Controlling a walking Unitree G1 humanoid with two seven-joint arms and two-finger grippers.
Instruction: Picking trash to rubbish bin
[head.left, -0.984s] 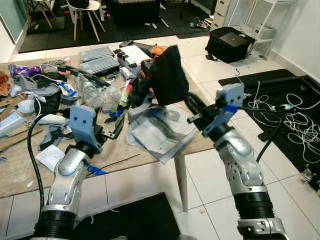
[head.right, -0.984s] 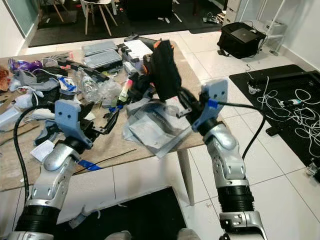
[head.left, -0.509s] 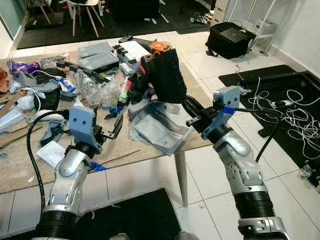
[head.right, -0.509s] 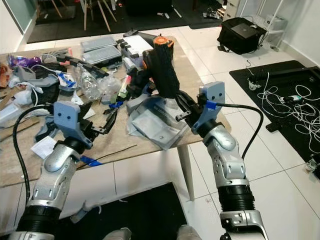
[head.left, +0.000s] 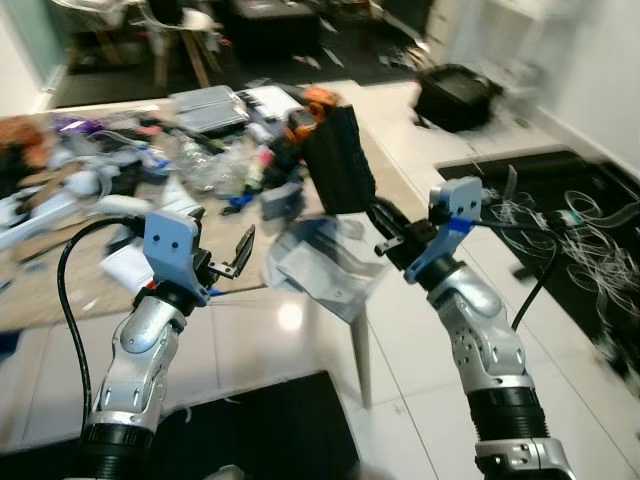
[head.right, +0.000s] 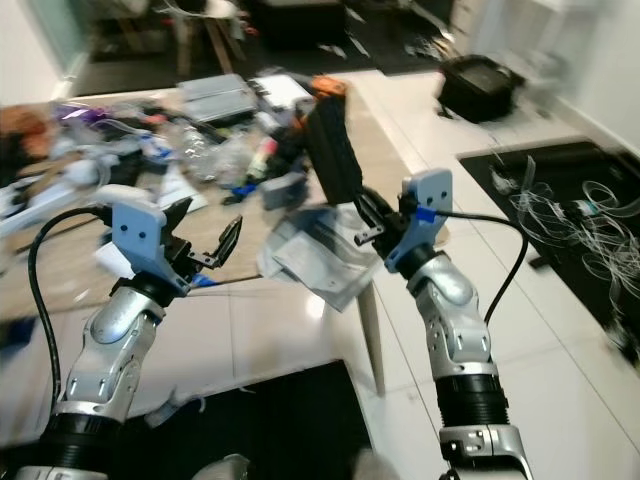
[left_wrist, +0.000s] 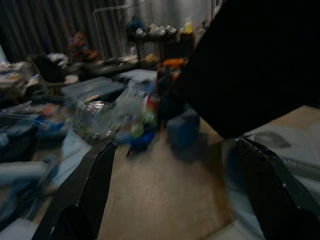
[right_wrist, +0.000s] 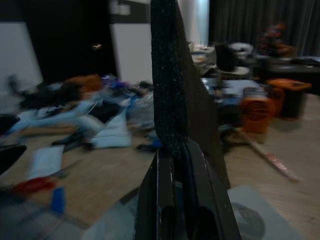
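Observation:
A flat black foam piece (head.left: 340, 160) stands upright above the table's right end, with my right gripper (head.left: 381, 216) shut on its lower edge. In the right wrist view the two fingers (right_wrist: 172, 195) pinch the piece (right_wrist: 170, 85) between them. My left gripper (head.left: 233, 262) is open and holds nothing; it hovers at the front edge of the wooden table (head.left: 60, 300). The left wrist view shows its fingers (left_wrist: 90, 190) spread wide, looking across the cluttered tabletop.
Grey plastic pouches (head.left: 320, 265) hang over the table's near corner. Clear bottles (head.left: 200, 160), wrappers and an orange-topped item (head.left: 318, 97) crowd the tabletop. A black bag (head.left: 460, 95) and white cables (head.left: 590, 230) lie on the tiled floor to the right. A black mat (head.left: 250, 420) lies below.
The whole picture has shifted and blurred, so the camera is moving. The black piece stays held up in my right gripper. My left gripper is still open.

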